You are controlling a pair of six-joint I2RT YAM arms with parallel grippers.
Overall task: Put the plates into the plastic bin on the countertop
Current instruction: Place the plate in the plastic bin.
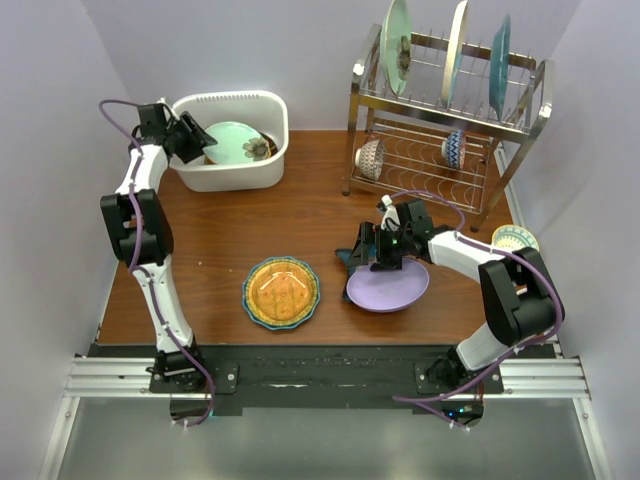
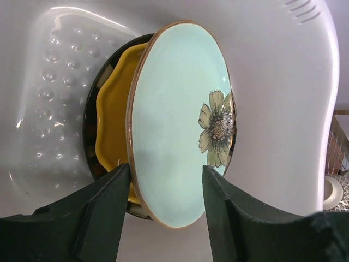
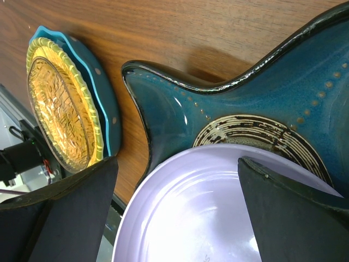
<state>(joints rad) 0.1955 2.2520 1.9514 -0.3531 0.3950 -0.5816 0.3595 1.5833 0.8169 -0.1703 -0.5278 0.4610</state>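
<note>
In the white plastic bin [image 1: 232, 99] at the back left of the countertop [image 1: 300, 215], a mint plate with a flower [image 2: 174, 120] lies on a yellow plate [image 2: 112, 120] and a dark-rimmed one. My left gripper [image 2: 166, 174] hangs open over the mint plate's near rim, its right finger apart from it. An amber plate with a blue-green rim [image 1: 281, 292] sits at the front centre. Just right of it a lavender plate [image 3: 218, 218] rests on a blue star-shaped plate [image 3: 229, 103]. Above the lavender plate's edge my right gripper [image 3: 177, 164] stands wide open, holding nothing.
A steel wire dish rack [image 1: 450, 130] stands at the back right with three upright plates and two small patterned bowls. A small white piece of crockery [image 1: 515, 238] sits by the right wall. The table's black front edge [image 1: 320, 352] runs along the arm bases.
</note>
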